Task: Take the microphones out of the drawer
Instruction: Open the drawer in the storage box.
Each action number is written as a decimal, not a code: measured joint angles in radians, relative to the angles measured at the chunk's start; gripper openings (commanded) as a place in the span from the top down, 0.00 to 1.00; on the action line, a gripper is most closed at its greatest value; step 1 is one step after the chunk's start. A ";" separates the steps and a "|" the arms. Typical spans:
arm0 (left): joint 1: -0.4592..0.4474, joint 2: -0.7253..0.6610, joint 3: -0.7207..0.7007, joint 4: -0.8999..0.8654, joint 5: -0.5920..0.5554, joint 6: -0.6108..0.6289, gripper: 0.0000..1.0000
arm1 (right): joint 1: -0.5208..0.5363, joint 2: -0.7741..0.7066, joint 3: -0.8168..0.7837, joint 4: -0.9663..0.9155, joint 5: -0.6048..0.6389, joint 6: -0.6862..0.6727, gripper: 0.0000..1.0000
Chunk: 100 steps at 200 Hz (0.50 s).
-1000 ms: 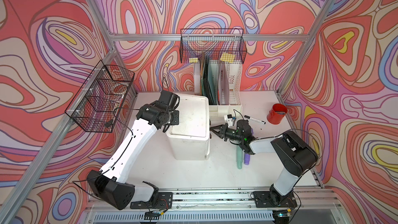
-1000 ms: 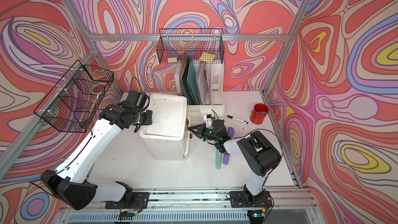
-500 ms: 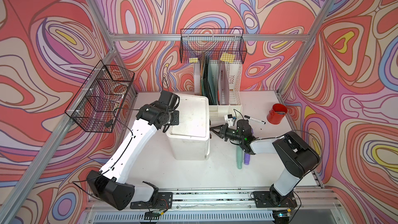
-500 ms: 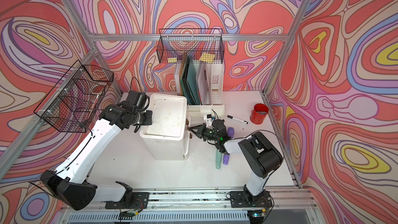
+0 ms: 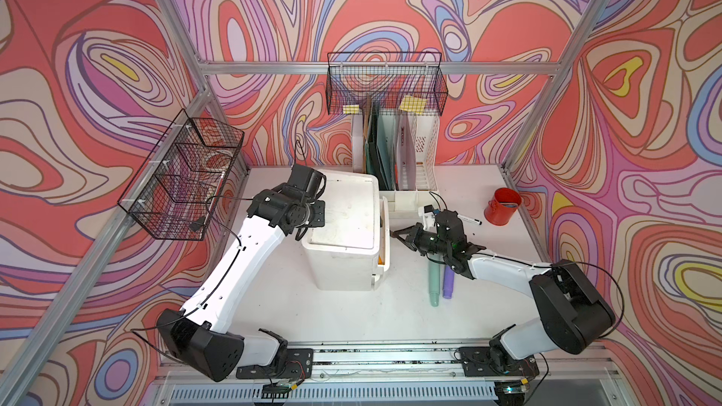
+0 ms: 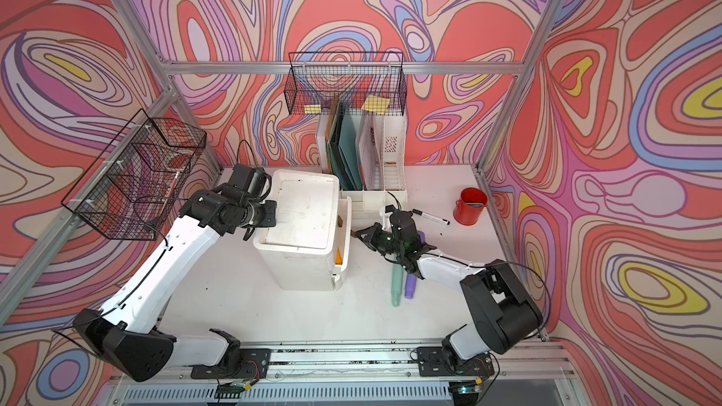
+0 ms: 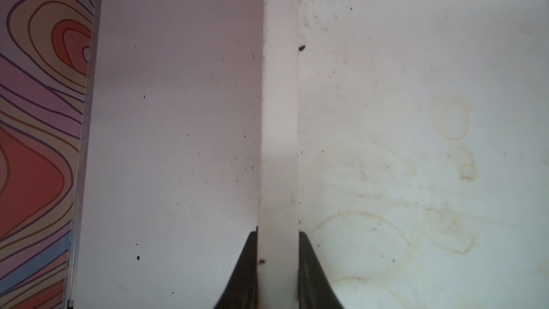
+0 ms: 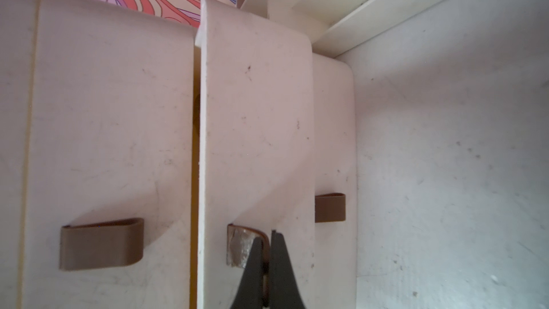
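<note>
The cabinet (image 5: 344,228) stands mid-desk, a little toward the back edge, with its drawer fronts facing the right arm, so the two arms split the work. The left gripper (image 7: 277,263) is closed across the raised rim of the cabinet's top, one finger on each side. This looks like a brace, so that the light plastic box does not slide across the desk (image 5: 312,318) when a drawer is pulled. The right gripper (image 8: 269,251) comes in level from the side. Its jaws are pinched tight on the thin brown handle (image 8: 240,245) of the middle drawer (image 8: 258,114), the only part of that flat front that gives a hold. The drawer stands only slightly out, ahead of the fronts above and below it. The gap beside it shows just a dark slot and an orange-yellow sliver, also seen in a top view (image 6: 338,257). The microphone is visible only as that sliver. It is inside the drawer, and the opening is too narrow to reach it. The two markers (image 5: 440,283) lie under the right forearm toward the front edge, clear of the drawer's path. The cup (image 5: 502,207) sits by the right edge, well apart.
</note>
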 measured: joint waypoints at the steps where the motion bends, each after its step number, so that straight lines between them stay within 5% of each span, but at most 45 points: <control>1: 0.000 0.000 0.000 0.000 0.000 0.000 1.00 | 0.000 -0.002 0.001 -0.005 0.002 -0.002 1.00; 100: -0.002 0.000 0.000 0.003 0.002 0.003 1.00 | -0.012 -0.101 0.141 -0.450 0.233 -0.188 1.00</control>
